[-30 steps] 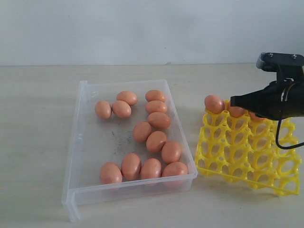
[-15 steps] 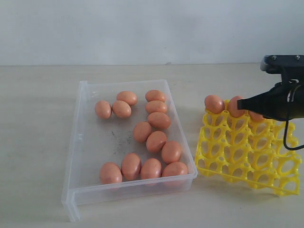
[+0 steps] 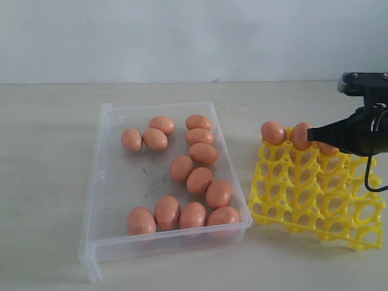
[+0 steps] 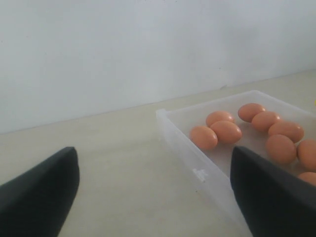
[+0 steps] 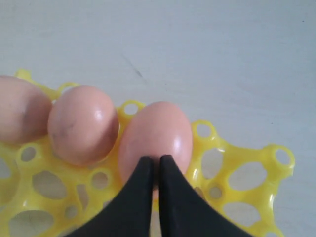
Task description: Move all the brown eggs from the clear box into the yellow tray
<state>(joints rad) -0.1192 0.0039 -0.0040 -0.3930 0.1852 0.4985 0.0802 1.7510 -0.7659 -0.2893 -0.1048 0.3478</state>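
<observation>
Exterior view: right pincer [image 3: 309,134] pressed together, empty, at far row of yellow tray [image 3: 315,209] beside three brown eggs [image 3: 273,132]; rest in clear box [image 3: 121,182]. Left pincer [image 4: 153,150] spread wide, empty.

The exterior view looks down from the near side across clear box [image 3: 130,176] and yellow tray [image 3: 285,189]; the left wrist view shares the box from low, seemingly its left; the right wrist view shares the tray, close.
</observation>
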